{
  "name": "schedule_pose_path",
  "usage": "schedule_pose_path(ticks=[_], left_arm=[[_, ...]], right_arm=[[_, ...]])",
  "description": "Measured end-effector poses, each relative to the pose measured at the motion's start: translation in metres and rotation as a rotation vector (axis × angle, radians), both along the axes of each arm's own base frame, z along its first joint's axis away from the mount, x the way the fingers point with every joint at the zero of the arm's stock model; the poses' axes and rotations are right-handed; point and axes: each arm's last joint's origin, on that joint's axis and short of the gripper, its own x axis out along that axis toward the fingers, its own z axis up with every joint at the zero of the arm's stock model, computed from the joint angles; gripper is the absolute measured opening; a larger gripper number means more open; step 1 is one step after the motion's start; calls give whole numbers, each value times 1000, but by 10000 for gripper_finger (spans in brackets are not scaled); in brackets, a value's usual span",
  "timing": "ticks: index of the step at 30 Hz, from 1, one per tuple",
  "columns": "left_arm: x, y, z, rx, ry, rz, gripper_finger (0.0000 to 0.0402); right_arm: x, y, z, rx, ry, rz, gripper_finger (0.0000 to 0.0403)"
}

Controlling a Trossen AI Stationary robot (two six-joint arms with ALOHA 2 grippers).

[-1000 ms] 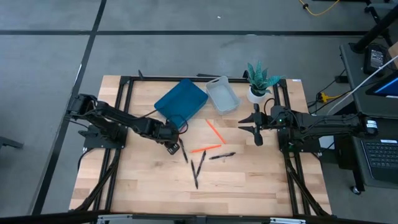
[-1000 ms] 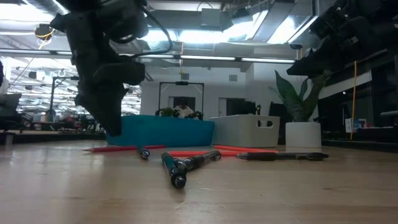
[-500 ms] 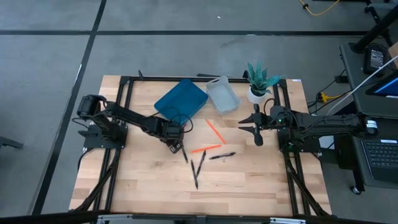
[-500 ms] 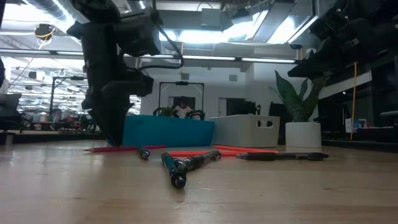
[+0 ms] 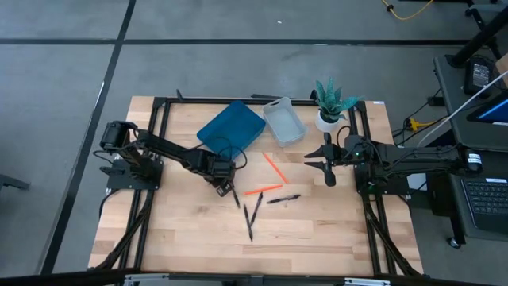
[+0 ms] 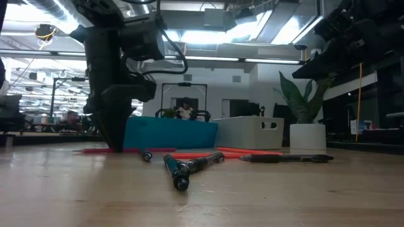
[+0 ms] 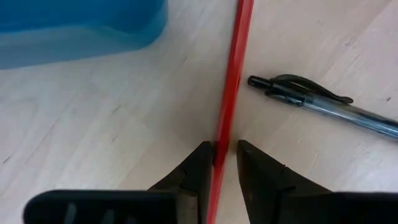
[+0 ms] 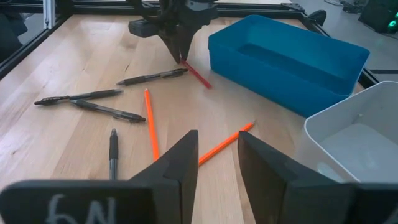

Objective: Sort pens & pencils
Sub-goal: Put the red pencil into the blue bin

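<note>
Red pencil (image 7: 231, 93) flat on wood table (image 5: 317, 234) just beside blue bin (image 5: 231, 129), left gripper (image 7: 225, 163) down on it, fingers astride it, not yet closed, black pens (image 5: 254, 213) and orange pencils (image 5: 272, 166) scattered mid-table, right gripper (image 5: 327, 164) raised near plant (image 5: 332, 102), fingers spread, holding nothing.

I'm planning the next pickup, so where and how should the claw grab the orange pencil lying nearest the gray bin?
Grip the orange pencil near its middle, coming straight down from above. It lies flat on the table, clear of the other sticks, so the fingers should straddle it across its thin width. The right claw is probably closest.
</note>
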Motion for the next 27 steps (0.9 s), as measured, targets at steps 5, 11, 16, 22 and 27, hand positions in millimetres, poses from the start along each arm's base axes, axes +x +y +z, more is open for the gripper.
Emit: schedule_pose_path(ticks=[5,11,16,22,27], left_arm=[[1,0,0,8,-11,-40,71],[2,-1,-1,-1,-9,-71,71],[3,-1,-6,-8,20,-73,71],[3,-1,-13,-32,59,-77,71],[3,-1,-13,-36,61,-78,71]], right_arm=[[0,0,0,0,0,0,115],[0,0,-1,2,10,0,115],[-1,0,-1,3,16,0,115],[-1,0,-2,5,17,-1,115],[-1,0,-2,6,17,-1,115]])
